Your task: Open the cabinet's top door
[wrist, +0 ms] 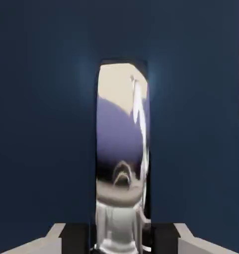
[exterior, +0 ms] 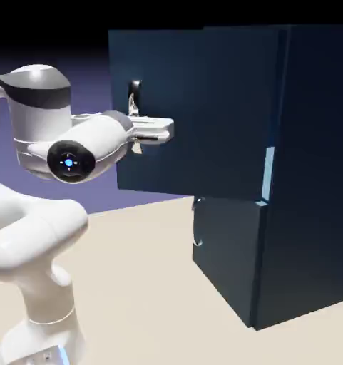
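The dark navy cabinet (exterior: pixel 309 178) stands at the right. Its top door (exterior: pixel 195 107) has swung outward to the left, and a pale gap shows at its hinge edge. The door's thin metallic handle (exterior: pixel 135 91) sits near its free left edge. My gripper (exterior: pixel 136 127) is shut on the handle well below that handle's top end. In the hand view the shiny handle (wrist: pixel 122 149) fills the middle, upright against the door panel (wrist: pixel 41 124). It runs down between my grey fingertips (wrist: pixel 56 237), where my gripper (wrist: pixel 122 244) clamps it.
The shorter lower door (exterior: pixel 224 264) is closed, with its small handle (exterior: pixel 197 242) at its left edge. The beige table (exterior: pixel 145 285) spreads in front of the cabinet. My white arm (exterior: pixel 38 235) rises at the lower left.
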Controlling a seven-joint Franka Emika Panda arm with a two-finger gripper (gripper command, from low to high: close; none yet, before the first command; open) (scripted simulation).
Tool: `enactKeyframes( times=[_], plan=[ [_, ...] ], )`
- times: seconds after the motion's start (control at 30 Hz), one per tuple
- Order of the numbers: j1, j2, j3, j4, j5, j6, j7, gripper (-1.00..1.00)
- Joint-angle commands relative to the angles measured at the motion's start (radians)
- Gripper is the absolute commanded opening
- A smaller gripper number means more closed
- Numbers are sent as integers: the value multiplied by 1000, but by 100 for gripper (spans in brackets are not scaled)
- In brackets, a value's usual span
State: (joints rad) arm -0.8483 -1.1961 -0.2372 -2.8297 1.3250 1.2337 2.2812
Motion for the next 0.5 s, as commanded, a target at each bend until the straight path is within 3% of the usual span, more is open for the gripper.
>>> enactKeyframes(
  times=[0.0, 0.47],
  plan=[
    [13, 36, -24, 21, -27, -22, -20, -100],
    [281, 544, -330, 404, -329, -359, -276, -100]
  ],
)
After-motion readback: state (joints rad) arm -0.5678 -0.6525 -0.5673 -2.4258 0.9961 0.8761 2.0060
